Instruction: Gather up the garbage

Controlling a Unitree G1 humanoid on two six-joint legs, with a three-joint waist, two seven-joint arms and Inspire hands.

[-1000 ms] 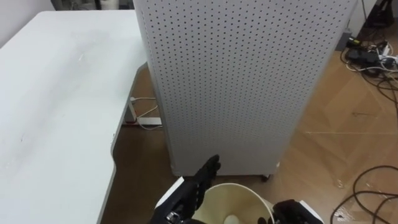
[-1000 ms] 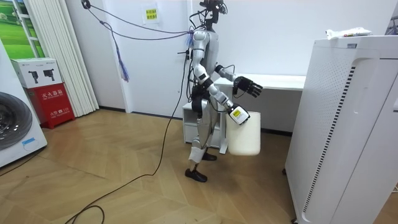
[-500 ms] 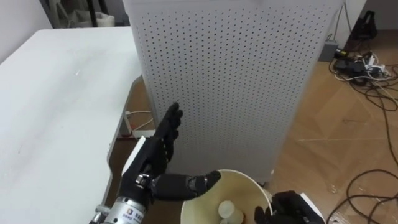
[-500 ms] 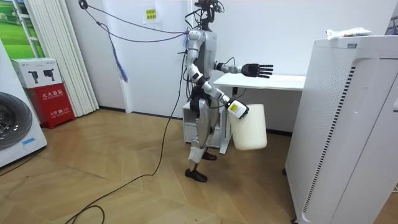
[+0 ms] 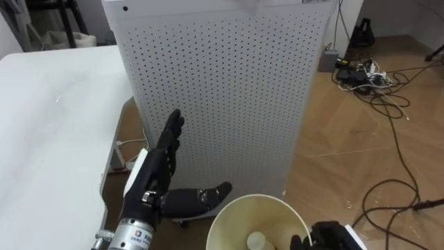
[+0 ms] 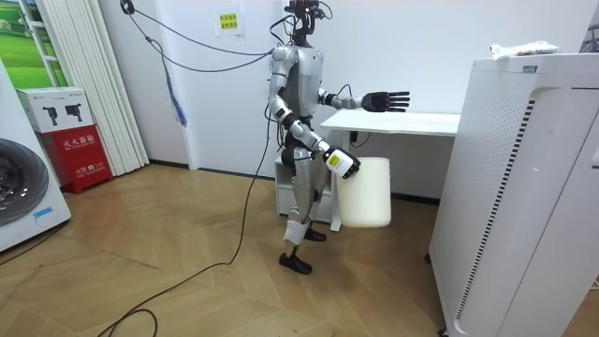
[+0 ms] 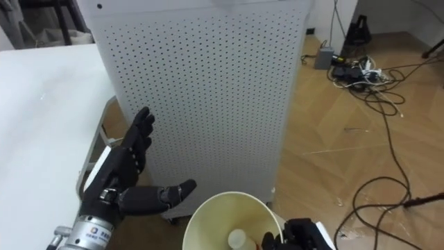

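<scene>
A cream waste bin (image 5: 258,221) hangs low in front of me, with pale round pieces of rubbish (image 5: 257,241) inside. My right hand (image 5: 325,237) grips its rim at the lower right, fingers curled over the edge. My left hand (image 5: 157,170) is raised open, fingers straight and thumb spread, before a tall white perforated cabinet (image 5: 222,90). In the room view I stand beside a white table (image 6: 412,122), with my left hand (image 6: 385,99) stretched over it and the bin (image 6: 367,192) at hip height. A crumpled pale scrap (image 6: 522,49) lies on top of the cabinet (image 6: 524,187).
The white table (image 5: 41,139) runs along my left, a thin cable (image 5: 125,151) under its edge. Dark cables (image 5: 388,104) sprawl over the wooden floor on the right. A washing machine (image 6: 23,192) and a red box (image 6: 80,150) stand at the room view's left.
My left hand has risen from beside the bin to chest height and stays outstretched. The bin has swung slightly in my right hand. The eye view has tipped up and shifted right.
</scene>
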